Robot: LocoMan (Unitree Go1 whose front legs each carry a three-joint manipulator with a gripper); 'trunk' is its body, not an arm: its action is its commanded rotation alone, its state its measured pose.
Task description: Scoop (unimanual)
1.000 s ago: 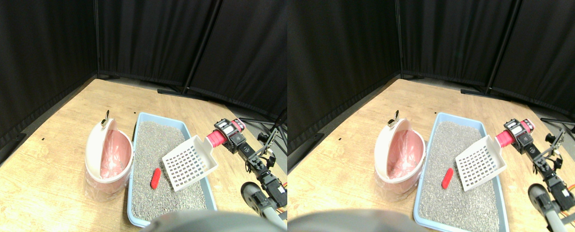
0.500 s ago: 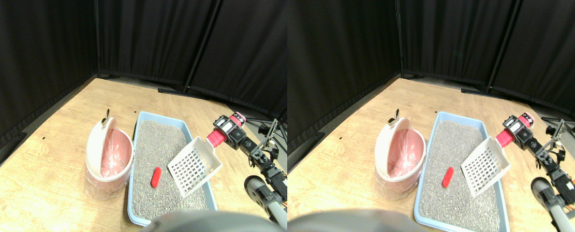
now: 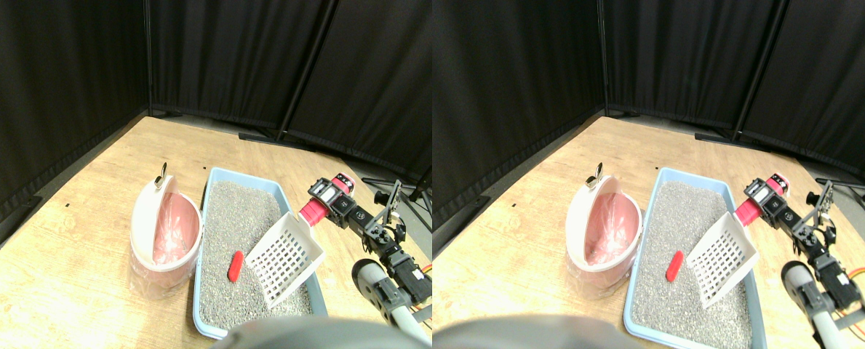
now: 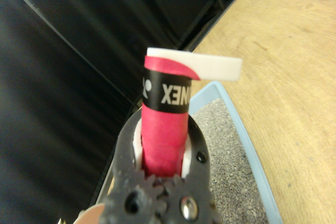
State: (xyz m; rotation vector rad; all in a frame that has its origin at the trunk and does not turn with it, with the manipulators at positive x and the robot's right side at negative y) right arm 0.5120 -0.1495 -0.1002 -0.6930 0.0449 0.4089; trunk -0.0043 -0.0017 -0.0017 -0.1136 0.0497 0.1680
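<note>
Scoop lowered toward litter
End effector (image 4: pixel 164 174) grips the handle (image 4: pixel 165 135), band lettered "XƎN"; scoop (image 3: pixel 284 256) now tilted steeper beside red piece (image 3: pixel 235 266).

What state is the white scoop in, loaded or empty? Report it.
Empty. The white scoop shows bare slats, tilted over the grey litter; the red piece lies beside it in the litter.

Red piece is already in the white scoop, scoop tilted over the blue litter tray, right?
No. The red piece lies on the litter, just beside the white scoop, not in it; the stereo pair view shows this. The scoop is tilted over the blue litter tray.
</note>
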